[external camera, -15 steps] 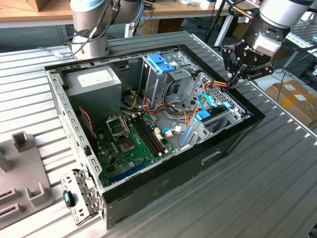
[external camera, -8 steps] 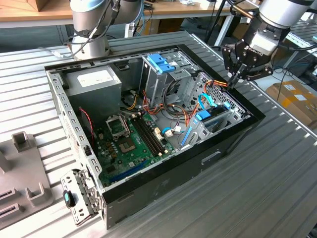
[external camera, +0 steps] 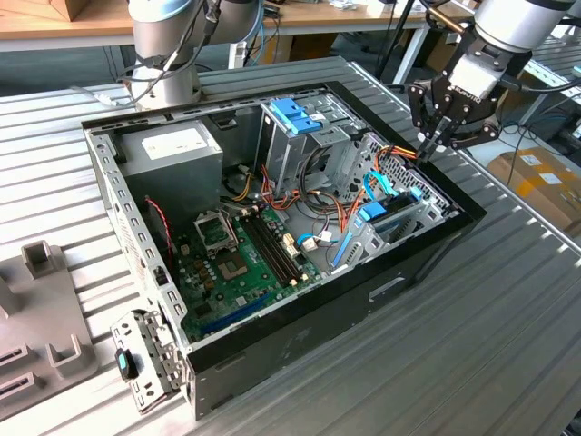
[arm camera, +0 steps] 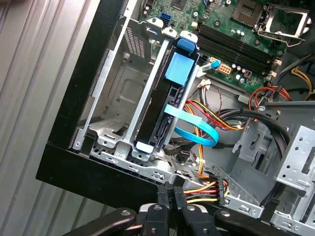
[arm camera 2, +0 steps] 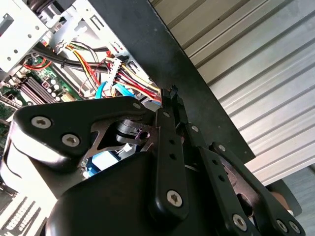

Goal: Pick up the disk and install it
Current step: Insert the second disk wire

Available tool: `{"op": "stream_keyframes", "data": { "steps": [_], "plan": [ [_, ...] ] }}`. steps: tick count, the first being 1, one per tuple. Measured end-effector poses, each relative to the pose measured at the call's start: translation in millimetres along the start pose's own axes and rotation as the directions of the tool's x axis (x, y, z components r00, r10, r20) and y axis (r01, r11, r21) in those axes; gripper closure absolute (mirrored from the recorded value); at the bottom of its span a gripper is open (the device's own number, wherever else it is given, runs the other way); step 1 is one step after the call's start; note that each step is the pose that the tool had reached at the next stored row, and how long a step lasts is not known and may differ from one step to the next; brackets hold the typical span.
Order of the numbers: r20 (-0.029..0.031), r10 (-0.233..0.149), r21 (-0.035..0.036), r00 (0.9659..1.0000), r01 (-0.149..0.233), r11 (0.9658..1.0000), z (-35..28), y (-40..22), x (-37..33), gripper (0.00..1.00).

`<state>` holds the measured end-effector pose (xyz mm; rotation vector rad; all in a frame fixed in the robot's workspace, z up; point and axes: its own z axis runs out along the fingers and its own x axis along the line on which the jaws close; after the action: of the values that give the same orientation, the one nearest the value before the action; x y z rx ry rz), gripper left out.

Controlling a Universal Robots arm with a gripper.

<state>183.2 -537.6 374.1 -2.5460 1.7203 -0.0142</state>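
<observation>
Exterior view: gripper (external camera: pixel 434 138) poised over the computer case (external camera: pixel 272 350) at the corner on the exterior view's right, fingers drawn together at the tips with what looks like the case wall's edge between them; disk (external camera: pixel 392 216) seated on edge in the drive bay just beside that corner, lying below the tips and a little toward the exterior view's left; long axis along the case wall, slanting from near the gripper toward the front edge; blue rail end showing; drive cage (external camera: pixel 295 136) and power supply (external camera: pixel 172 150) well apart, further into the case.

First wrist view: disk (arm camera: pixel 165 101) standing on its thin edge between the metal bay rails, blue tab at the end nearer the motherboard (arm camera: pixel 236 39), other end pointing back toward the gripper (arm camera: pixel 171 194); long axis running almost straight away from the closed fingertips; blue data cable (arm camera: pixel 194 129) curling off beside it.

Second wrist view: gripper (arm camera 2: pixel 170 101) closed, tips apparently pinching the case wall's edge by the wire bundle (arm camera 2: pixel 130 73).
</observation>
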Motion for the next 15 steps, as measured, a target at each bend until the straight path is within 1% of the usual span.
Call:
{"op": "stream_keyframes", "data": {
  "steps": [8,12,15],
  "plan": [
    [0.0001,0.000,0.0000,1.0000,0.000,1.0000,0.0,0.6,-0.3,0.84],
    [0.0000,0.000,0.0000,1.0000,0.000,1.0000,-0.1,3.2,-1.3,0.84],
    [0.0000,0.000,0.0000,1.0000,0.000,1.0000,-0.4,9.0,-3.7,0.84]
  ]
}}
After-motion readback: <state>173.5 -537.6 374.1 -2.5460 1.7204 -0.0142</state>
